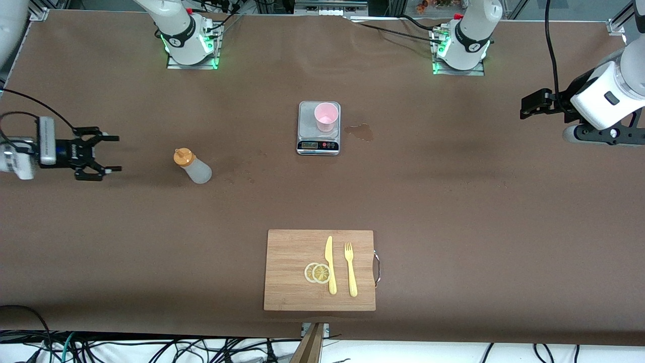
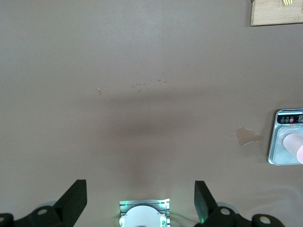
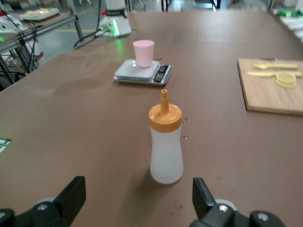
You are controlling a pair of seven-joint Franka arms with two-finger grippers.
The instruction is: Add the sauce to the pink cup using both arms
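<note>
Pink cup [image 2: 299, 150] is cut off beside the left pincer's [image 2: 140, 198] view edge.

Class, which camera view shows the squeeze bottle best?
The right wrist view: the squeeze bottle stands upright there, close and unobstructed, orange nozzle cap clear. The front view shows the bottle small and from above. The left wrist view does not show it.

high front view, two wrist views

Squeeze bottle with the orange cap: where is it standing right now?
The squeeze bottle stands upright on the bare table toward the right arm's end, apart from the open right gripper, and nearer to the front camera than the scale carrying the pink cup.
</note>
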